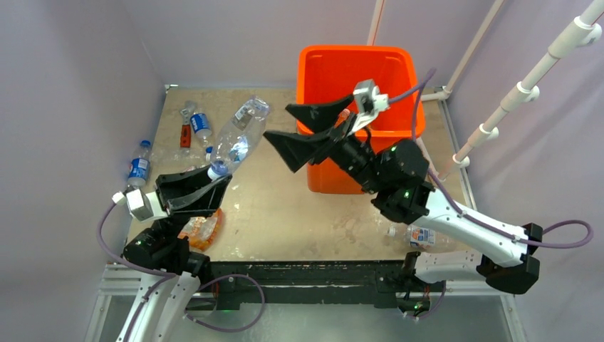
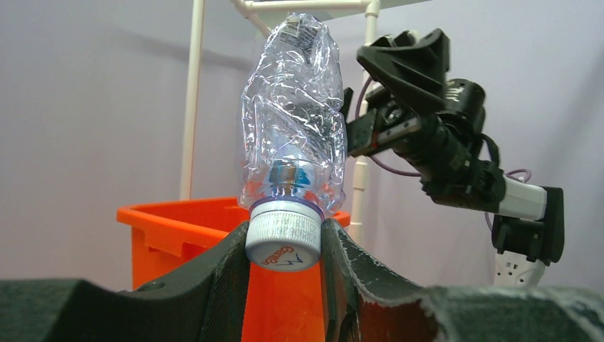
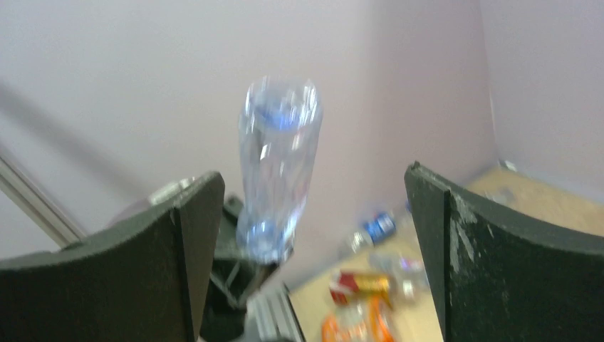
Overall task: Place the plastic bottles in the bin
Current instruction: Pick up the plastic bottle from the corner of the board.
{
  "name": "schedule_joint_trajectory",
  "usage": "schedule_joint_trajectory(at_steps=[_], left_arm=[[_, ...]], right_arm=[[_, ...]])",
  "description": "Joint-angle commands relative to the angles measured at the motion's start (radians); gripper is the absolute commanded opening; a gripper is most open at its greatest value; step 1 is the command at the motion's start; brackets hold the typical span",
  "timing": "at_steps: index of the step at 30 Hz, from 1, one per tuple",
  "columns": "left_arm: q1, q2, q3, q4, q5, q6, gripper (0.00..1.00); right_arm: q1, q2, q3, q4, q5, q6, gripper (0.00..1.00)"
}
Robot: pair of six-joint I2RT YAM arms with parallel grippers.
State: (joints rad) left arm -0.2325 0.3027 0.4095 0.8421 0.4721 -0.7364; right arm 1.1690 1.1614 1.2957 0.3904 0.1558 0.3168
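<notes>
My left gripper [image 1: 218, 175] is shut on the white cap [image 2: 283, 239] of a large clear crushed plastic bottle [image 1: 238, 135] and holds it up off the table, its body pointing away from me [image 2: 292, 121]. My right gripper [image 1: 276, 121] is open and empty, raised beside the bottle's far end, in front of the orange bin [image 1: 356, 68]. In the right wrist view its jaws [image 3: 313, 214] stand wide apart with the held bottle [image 3: 279, 171] blurred between them, further off. The bin [image 2: 178, 217] shows behind the cap in the left wrist view.
Other bottles lie on the table: a blue-labelled one [image 1: 139, 168] at far left, another [image 1: 199, 122] at the back left beside a red-handled wrench [image 1: 185, 135], an orange-labelled one [image 1: 203, 229] under my left arm, one [image 1: 427, 238] under my right arm. White pipes [image 1: 527, 85] stand at right.
</notes>
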Motion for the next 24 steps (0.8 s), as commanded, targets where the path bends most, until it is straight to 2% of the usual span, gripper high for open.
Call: schedule_joint_trajectory(at_steps=[1,10,18,20,22,24], left_arm=[[-0.005,0.03,-0.008,0.136,0.05,-0.058,0.0],[-0.005,0.064,-0.006,0.178,0.073,-0.081,0.0],[-0.005,0.073,-0.005,0.187,0.082,-0.081,0.0],[-0.005,0.084,-0.003,0.186,0.088,-0.079,0.0],[-0.005,0.101,0.002,0.187,0.101,-0.078,0.0],[-0.005,0.114,0.01,0.187,0.121,-0.079,0.0]], right_arm=[[-0.133,0.045,0.118,0.001,-0.249,0.173,0.99],[-0.173,0.135,0.249,-0.082,-0.464,0.209,0.99],[-0.173,0.163,0.294,-0.159,-0.457,0.206,0.99],[-0.175,0.189,0.32,-0.184,-0.475,0.213,0.94],[-0.174,0.209,0.338,-0.198,-0.494,0.221,0.8],[-0.174,0.217,0.344,-0.203,-0.499,0.228,0.73]])
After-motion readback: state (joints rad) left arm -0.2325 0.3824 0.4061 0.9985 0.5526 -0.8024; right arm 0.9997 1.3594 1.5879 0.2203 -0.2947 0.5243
